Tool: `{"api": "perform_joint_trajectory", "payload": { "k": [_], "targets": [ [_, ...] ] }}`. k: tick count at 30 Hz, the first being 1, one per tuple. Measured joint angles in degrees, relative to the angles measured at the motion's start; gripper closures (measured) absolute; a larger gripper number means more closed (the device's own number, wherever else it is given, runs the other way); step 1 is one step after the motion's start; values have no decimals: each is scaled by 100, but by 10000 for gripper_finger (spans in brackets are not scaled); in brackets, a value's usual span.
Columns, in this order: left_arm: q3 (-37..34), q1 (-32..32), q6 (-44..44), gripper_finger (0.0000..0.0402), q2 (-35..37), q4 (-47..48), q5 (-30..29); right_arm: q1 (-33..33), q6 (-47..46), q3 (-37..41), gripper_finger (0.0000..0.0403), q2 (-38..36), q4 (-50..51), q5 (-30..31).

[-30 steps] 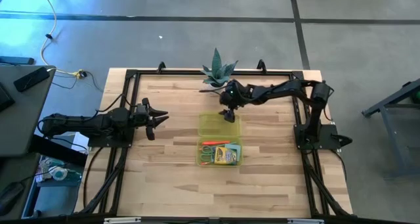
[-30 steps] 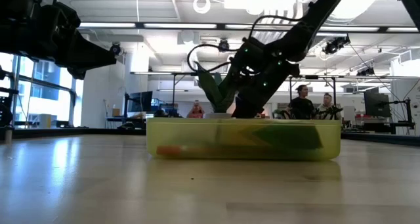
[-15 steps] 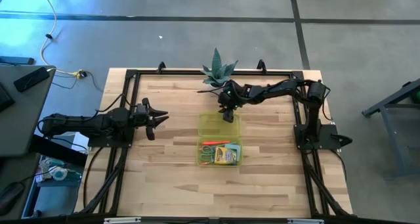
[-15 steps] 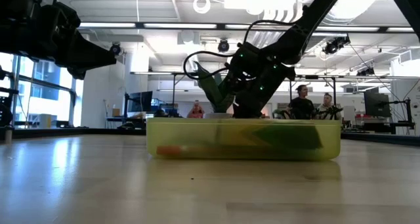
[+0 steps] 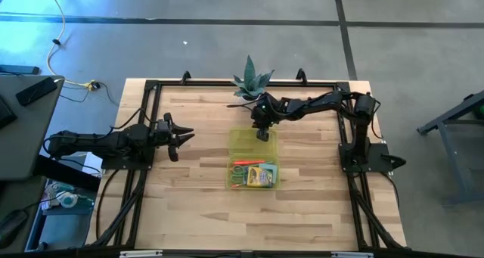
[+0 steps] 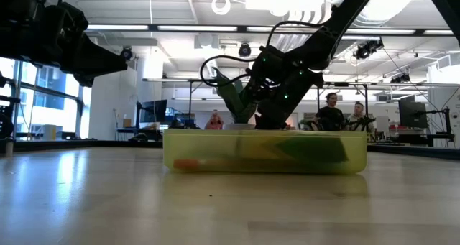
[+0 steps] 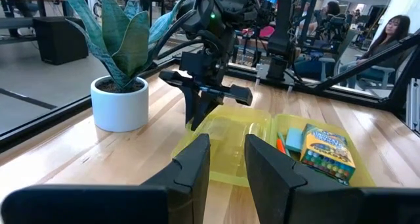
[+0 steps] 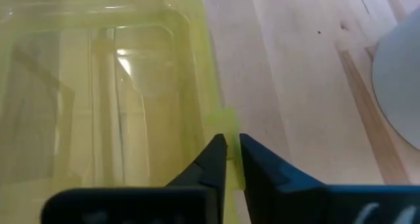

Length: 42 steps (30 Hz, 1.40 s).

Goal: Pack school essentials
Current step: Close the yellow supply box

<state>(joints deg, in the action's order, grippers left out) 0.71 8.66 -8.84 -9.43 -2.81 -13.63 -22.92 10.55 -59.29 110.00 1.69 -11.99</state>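
A see-through yellow case (image 5: pixel 252 146) lies open on the table's middle. Its near half holds a crayon box (image 5: pixel 262 178), green-handled scissors (image 5: pixel 237 176), an orange pen (image 5: pixel 245 163) and a blue note pad (image 7: pixel 294 139). The far half (image 7: pixel 230 129) is bare. My right gripper (image 5: pixel 261 132) stands over the case's far edge, shut on its rim. My left gripper (image 5: pixel 182 137) waits open above the table's left side, pointing toward the case, nothing between its fingers (image 7: pixel 190 163). My right gripper pinches a small yellow tab (image 8: pixel 224 121) on the far rim of the case's bare half between its two fingers (image 8: pixel 214 153). The fingers come from above, pointing down. The case rests flat on the table.
A spiky green plant (image 5: pixel 251 82) in a white pot (image 7: pixel 119 104) stands at the table's far edge, just behind my right gripper. A black frame (image 5: pixel 151 88) runs around the table. Bare wood lies to the near side and to both sides of the case.
My right gripper has closed at the case's far rim. In the low view the case has shifted slightly.
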Motion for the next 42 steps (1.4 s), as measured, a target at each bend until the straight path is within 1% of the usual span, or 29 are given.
{"api": "perform_joint_trajectory", "payload": {
  "k": [6,16,21,27,35,42],
  "targets": [
    [0,-2,1,316,0,0,0,7,51,0,395,-7,-4,-2],
    [0,-2,0,316,0,0,-2,15,163,0,393,-275,151,55],
    [0,-2,0,316,1,0,-2,55,317,0,393,-436,308,290],
    [0,0,0,316,0,2,-2,189,463,0,393,-712,383,367],
    [0,-1,1,316,0,0,-2,485,647,0,393,-1014,540,909],
    [0,0,2,316,0,0,-2,842,794,0,393,-1051,598,1472]
  ]
}}
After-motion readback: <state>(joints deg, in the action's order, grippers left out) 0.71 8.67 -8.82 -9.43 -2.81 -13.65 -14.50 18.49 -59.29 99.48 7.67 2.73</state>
